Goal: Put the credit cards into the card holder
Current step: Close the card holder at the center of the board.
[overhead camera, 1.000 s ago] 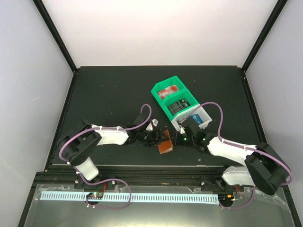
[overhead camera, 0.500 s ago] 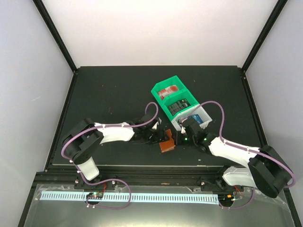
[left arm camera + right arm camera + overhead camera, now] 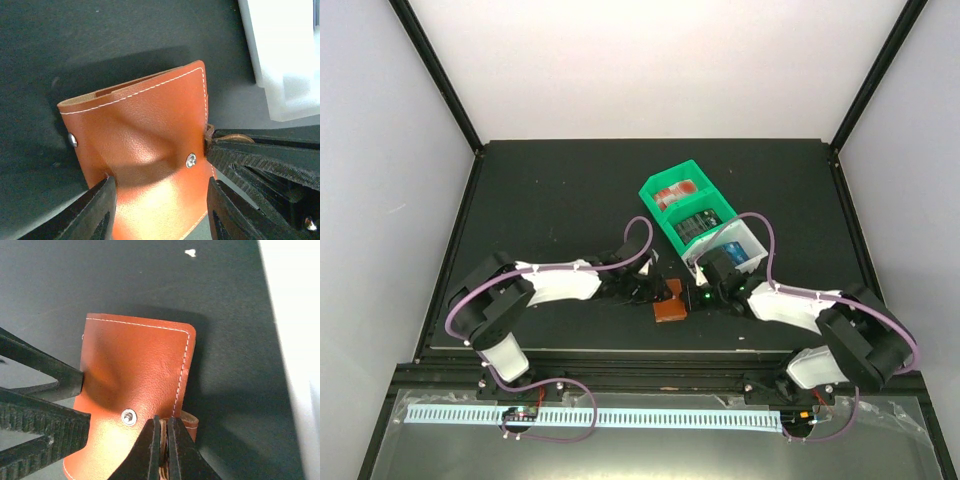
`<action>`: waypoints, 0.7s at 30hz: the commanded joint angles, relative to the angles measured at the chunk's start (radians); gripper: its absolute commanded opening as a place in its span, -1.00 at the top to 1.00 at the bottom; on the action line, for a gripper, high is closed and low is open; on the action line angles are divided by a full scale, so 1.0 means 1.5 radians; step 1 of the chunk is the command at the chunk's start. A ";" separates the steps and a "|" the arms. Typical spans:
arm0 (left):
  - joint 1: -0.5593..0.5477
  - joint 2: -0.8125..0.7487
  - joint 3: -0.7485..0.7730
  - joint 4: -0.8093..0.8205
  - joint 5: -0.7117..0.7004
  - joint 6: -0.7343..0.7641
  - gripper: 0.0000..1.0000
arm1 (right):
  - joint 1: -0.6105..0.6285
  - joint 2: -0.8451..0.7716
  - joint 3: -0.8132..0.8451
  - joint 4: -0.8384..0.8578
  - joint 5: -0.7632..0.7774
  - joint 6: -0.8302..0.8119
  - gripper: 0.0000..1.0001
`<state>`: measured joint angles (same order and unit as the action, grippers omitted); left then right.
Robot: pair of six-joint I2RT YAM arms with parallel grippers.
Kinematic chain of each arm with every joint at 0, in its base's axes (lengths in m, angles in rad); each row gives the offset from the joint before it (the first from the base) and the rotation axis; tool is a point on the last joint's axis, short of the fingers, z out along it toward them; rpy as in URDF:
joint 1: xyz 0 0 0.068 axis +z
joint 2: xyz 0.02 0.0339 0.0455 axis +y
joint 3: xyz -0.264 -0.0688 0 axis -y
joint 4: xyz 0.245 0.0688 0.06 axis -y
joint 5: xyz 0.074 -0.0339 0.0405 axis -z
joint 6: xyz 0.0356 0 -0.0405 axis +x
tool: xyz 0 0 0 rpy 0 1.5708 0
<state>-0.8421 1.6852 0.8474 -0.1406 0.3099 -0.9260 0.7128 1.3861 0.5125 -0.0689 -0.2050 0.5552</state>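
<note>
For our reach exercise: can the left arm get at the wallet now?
Likely yes: the left fingers flank the wallet with nothing between; the right fingers only pinch its edge.

Bolted to a black metal rail: white-and-black left arm and matching right arm. Built of smooth white moulded shells between chunky black joints. Above the rail, looped with thin purple cable on each. Lit by a tiny green lamp on the right arm. Tipped with black plastic fingers, ribbed on the inner faces, with a small silver screw set in.
</note>
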 commanded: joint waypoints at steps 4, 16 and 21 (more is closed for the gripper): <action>0.005 -0.053 -0.057 0.012 -0.013 0.014 -0.11 | 0.014 0.039 0.024 0.043 -0.056 0.008 0.98; 0.008 -0.162 -0.136 -0.053 -0.113 -0.068 -0.37 | 0.056 0.063 0.080 -0.055 0.006 0.041 0.98; 0.010 -0.112 -0.137 0.001 -0.070 -0.056 -0.35 | 0.074 0.073 0.105 -0.076 0.022 0.045 0.97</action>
<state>-0.8368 1.4651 0.6407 -0.1875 0.1871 -0.9993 0.8051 1.4803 0.6331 -0.1398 -0.2050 0.6079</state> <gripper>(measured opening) 0.680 0.039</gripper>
